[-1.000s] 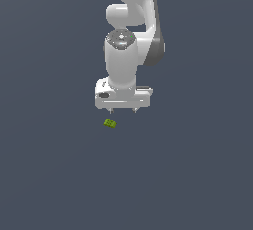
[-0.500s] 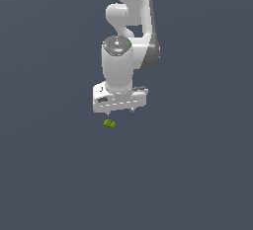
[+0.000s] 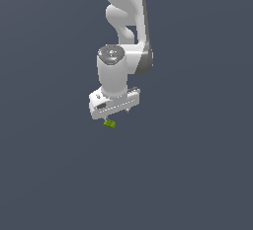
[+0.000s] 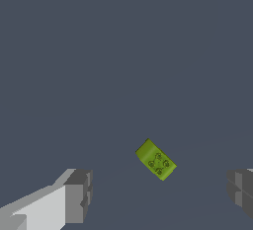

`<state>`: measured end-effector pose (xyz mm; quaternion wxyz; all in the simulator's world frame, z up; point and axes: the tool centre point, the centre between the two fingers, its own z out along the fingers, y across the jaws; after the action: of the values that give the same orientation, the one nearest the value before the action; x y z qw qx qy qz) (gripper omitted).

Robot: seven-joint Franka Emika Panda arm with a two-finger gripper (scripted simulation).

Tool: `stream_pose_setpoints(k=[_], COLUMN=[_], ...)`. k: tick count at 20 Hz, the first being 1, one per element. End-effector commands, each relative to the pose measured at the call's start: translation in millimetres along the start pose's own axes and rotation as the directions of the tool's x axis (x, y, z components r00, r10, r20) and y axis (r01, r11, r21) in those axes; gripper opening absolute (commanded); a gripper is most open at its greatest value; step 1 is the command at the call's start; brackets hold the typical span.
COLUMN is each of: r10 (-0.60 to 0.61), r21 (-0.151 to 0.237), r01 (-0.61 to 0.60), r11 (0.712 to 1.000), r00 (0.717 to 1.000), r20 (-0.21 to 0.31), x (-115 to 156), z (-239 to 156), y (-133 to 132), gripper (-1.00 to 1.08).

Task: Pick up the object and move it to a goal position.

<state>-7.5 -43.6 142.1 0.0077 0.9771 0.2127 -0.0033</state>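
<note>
The object is a tiny olive-green block with a bumpy face. It lies on the dark grey floor, in the exterior view (image 3: pixel 110 123) just below the white hand. In the wrist view (image 4: pixel 155 159) it lies tilted, between the two grey fingertips and a little beyond them. My gripper (image 3: pixel 114 115) hangs right above the object, its fingers mostly hidden behind the hand. In the wrist view my gripper (image 4: pixel 160 197) is open wide and empty, with one fingertip (image 4: pixel 78 196) and the other fingertip (image 4: pixel 240 192) far apart.
The white arm (image 3: pixel 123 36) rises from the hand to the top of the exterior view. The floor (image 3: pixel 197 165) is a plain dark grey surface.
The arm has swung toward the exterior view's left and come down, so the hand now sits right over the green object. The object has not moved.
</note>
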Motion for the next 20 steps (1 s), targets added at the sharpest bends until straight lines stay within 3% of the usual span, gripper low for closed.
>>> stream_pose_setpoints(k=[1, 10, 20], r10=[-0.064, -0.284, -0.512], r21=[-0.001, 0.0, 0.003], r01=[0.064, 0.284, 0.512], r11=[0.998, 0.959, 0.859], r00=[0.998, 0.959, 0.859], r20=[0.001, 0.001, -0.004], x=[-3.3, -15.3, -28.9], z=[6.6, 29.8, 54.5], y=[3.2, 13.2, 22.0], gripper=[1.0, 1.0, 1.0])
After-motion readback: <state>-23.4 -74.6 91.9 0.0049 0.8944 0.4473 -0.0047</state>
